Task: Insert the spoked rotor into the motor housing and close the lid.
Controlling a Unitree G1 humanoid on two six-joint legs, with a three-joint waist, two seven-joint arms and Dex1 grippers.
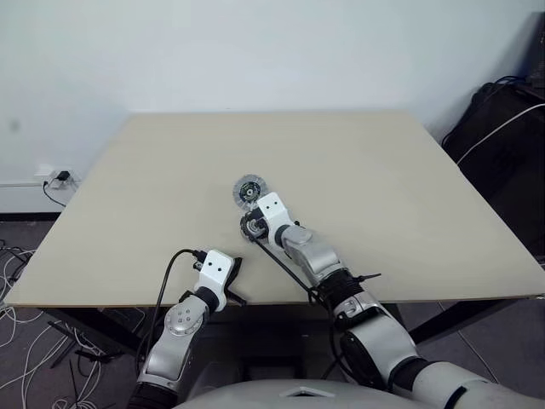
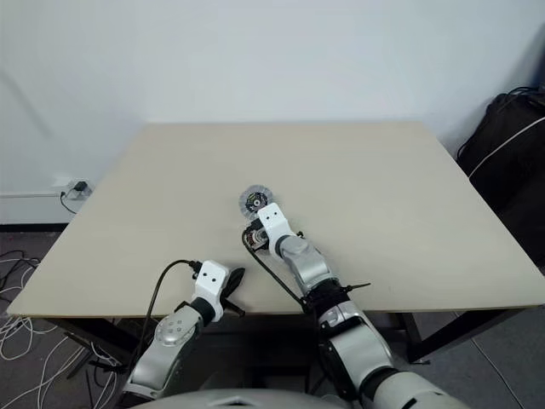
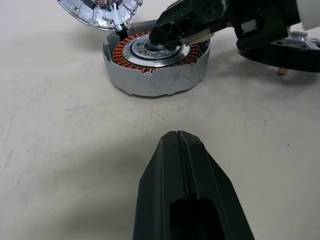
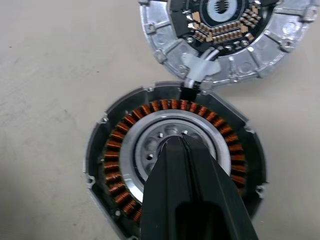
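The motor housing (image 4: 116, 150) is a round grey cup with a ring of copper windings around a silvery centre, and it sits on the table (image 1: 383, 187). My right gripper (image 4: 182, 140) is shut, with its tips down on that silvery centre; it holds nothing. The lid (image 4: 165, 45), silver-grey and ribbed, lies flat against the housing's far side, joined to it by a short wire. It also shows as the lid (image 1: 249, 191) just beyond my right wrist. The spoked rotor (image 3: 285, 47), a black ring, lies beside the motor housing (image 3: 155, 75). My left gripper (image 3: 177, 140) is shut and empty, a short way back from the housing.
The left gripper (image 1: 233, 271) hangs at the table's front edge. A black bag (image 1: 502, 145) with a white cable stands off the table's right side. Loose cables (image 1: 17, 281) lie on the floor at the left, and a socket is on the wall there.
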